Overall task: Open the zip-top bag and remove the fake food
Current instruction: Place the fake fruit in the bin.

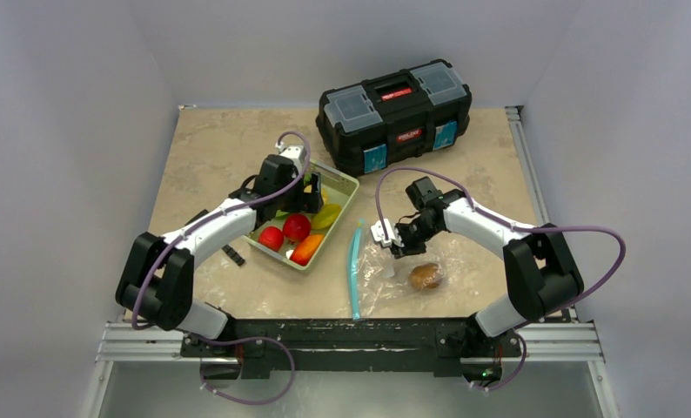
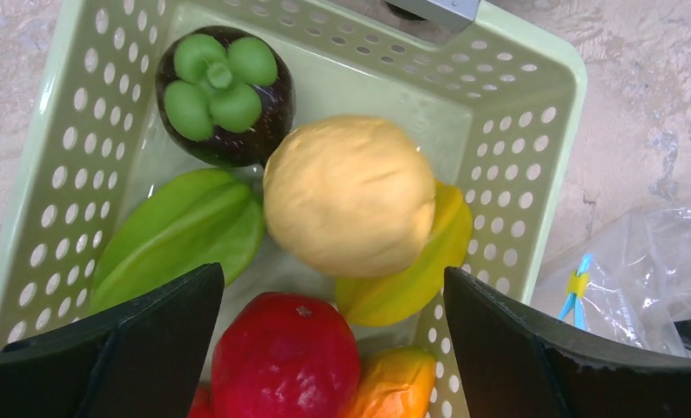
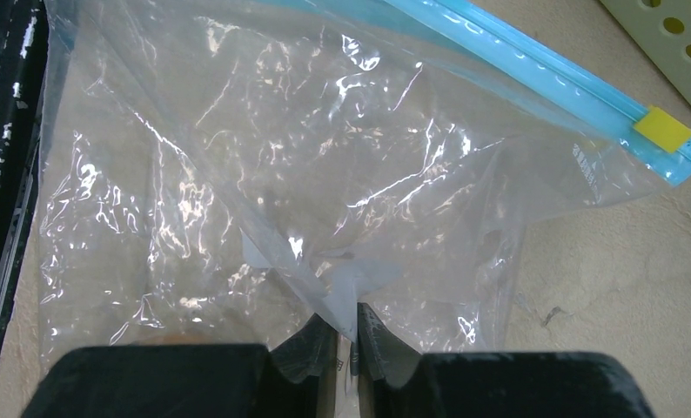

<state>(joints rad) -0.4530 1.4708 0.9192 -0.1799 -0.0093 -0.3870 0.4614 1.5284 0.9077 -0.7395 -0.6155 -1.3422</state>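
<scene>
1. The clear, crinkly plastic zip-top bag [image 1: 379, 280] lies flat on the beige stone-patterned table [image 1: 220, 139] in front of the right arm. Its teal-blue zip strip [image 1: 355, 270] runs along the edge nearer the pale green lattice basket [image 1: 349, 181], and a small yellow slider tab [image 3: 661, 131] sits at one end.
2. The right gripper [image 3: 346, 329] is closed tight, clamped on a raised fold of the bag's film well away from the zip strip.
3. The left gripper [image 2: 332, 292] hangs over the basket with its jaws wide apart, holding nothing. A pale yellow round plastic fruit [image 2: 351, 196] rests below them on the other pieces.
4. One brown, rounded fake-food piece [image 1: 426, 276] lies inside the bag, on the side away from the zip strip. We cannot tell whether the mouth is open.
5. We judge the film to be thin, limp and slippery. A pinch should hold only where it gathers a fold, and the sheet will likely sag and slide rather than lift flat.
6. The zip strip looks the stiffest part, so we would take hold there to spread the mouth.
7. The brown piece looks light, hard and smooth, and so apt to roll. We would grip it across its middle.
</scene>
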